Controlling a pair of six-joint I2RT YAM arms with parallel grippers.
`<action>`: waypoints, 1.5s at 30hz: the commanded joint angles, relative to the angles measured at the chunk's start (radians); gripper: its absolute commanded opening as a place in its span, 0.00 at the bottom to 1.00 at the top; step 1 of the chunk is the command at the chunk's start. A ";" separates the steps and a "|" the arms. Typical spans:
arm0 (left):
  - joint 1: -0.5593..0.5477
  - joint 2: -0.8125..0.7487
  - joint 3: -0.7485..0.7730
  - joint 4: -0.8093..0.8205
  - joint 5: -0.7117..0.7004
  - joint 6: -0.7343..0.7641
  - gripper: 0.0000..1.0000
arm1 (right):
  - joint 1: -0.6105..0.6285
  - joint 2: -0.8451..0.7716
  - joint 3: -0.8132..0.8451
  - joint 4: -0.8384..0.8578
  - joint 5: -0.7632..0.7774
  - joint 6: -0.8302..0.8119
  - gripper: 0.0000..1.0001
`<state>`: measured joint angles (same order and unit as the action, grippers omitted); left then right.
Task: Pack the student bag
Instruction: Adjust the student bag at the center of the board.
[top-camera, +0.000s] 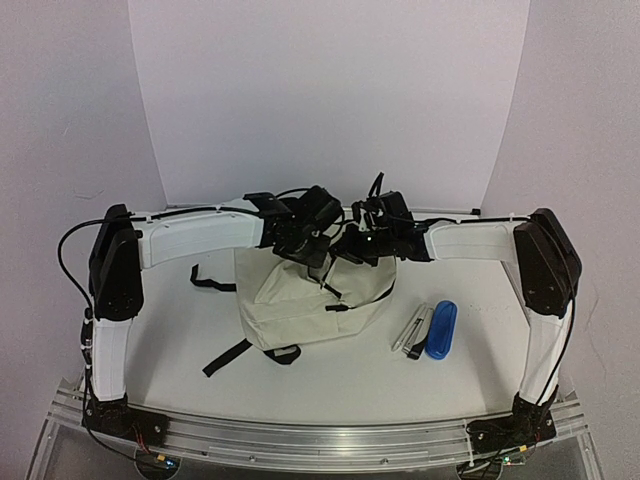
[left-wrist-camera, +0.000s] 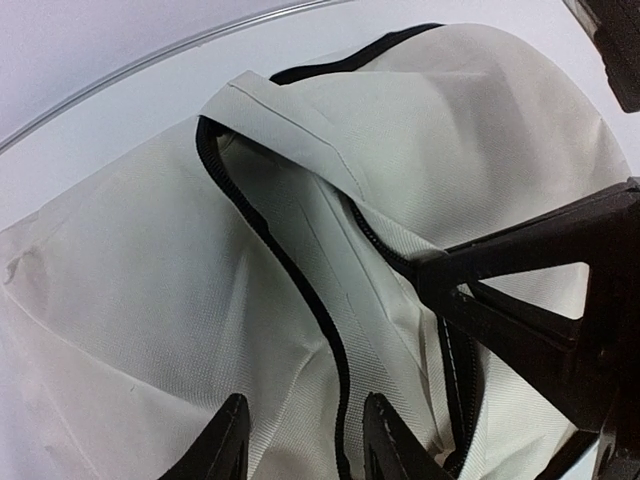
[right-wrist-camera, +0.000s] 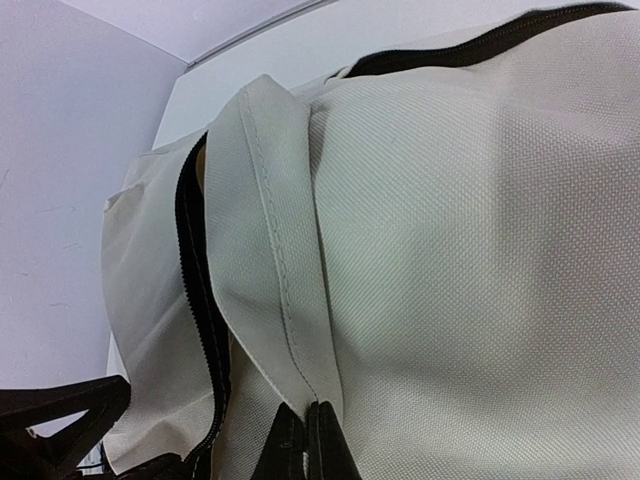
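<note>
Your right end effector (right-wrist-camera: 305, 445), fully closed, is pinching the student bag (top-camera: 300, 300) at its 12 o'clock edge while your left end effector (left-wrist-camera: 300, 440) is hovering open beside it.

We see bright, even, diffuse light from overhead, with only faint, soft shadows beneath the student bag (top-camera: 300, 305). Our top view is slightly soft and low in contrast. The wrist views show its weave sharply, softening toward the nearest edges.
</note>
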<state>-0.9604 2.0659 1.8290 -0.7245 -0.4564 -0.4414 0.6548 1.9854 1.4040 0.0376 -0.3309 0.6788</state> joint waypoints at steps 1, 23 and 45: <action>-0.007 -0.011 -0.007 0.022 0.008 -0.012 0.37 | -0.004 -0.040 -0.010 0.022 0.003 0.002 0.00; 0.026 0.021 -0.046 -0.004 -0.103 -0.036 0.10 | -0.003 -0.041 -0.012 0.022 0.008 0.010 0.00; 0.254 -0.412 -0.464 0.346 0.364 -0.108 0.00 | -0.010 -0.062 -0.029 0.006 0.122 0.021 0.00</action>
<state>-0.7496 1.7130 1.3884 -0.4479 -0.1704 -0.5423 0.6622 1.9762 1.3720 0.0578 -0.2523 0.7125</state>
